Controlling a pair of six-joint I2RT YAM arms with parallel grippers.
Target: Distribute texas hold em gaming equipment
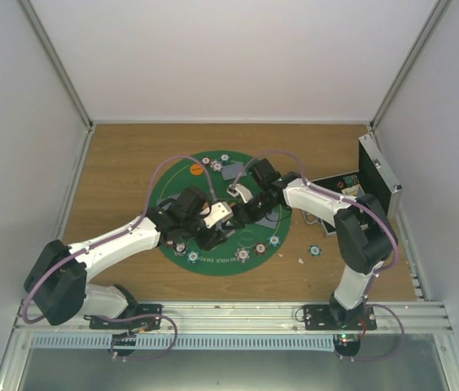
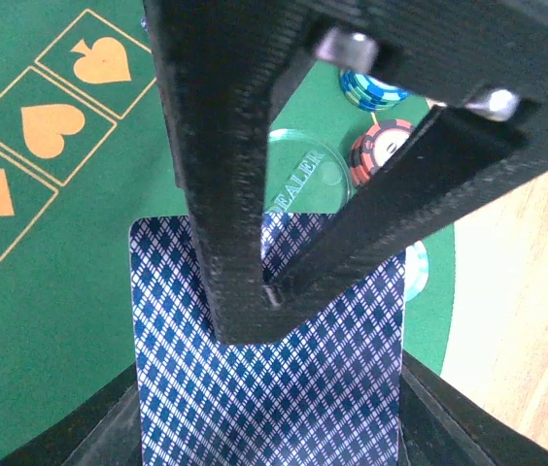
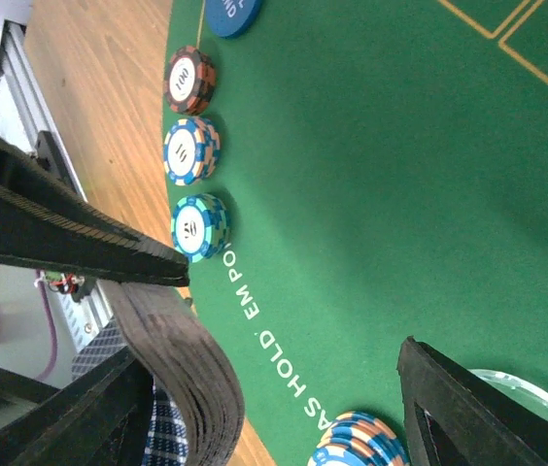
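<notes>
My left gripper (image 1: pixel 218 218) (image 2: pixel 269 432) is shut on a deck of blue diamond-backed playing cards (image 2: pixel 274 388), held above the green felt mat (image 1: pixel 174 181). In the right wrist view the deck (image 3: pixel 191 379) shows edge-on and bent. My right gripper (image 1: pixel 237 205) (image 3: pixel 293 311) is open at the deck, one finger (image 3: pixel 80 248) lying against it and the other (image 3: pixel 449 408) out over the mat. Its fingers (image 2: pixel 221 194) cross the top card. Chips (image 3: pixel 199 226) (image 3: pixel 191 150) (image 3: pixel 190 80) line the mat's edge.
A clear dealer button (image 2: pixel 298 175), a red chip (image 2: pixel 381 146) and blue chips (image 2: pixel 371 89) lie beyond the deck. An orange disc (image 1: pixel 196 169) and cards (image 1: pixel 233 173) are at the mat's far side. The open silver case (image 1: pixel 376 175) stands at right. One chip (image 1: pixel 314 250) lies on the wood.
</notes>
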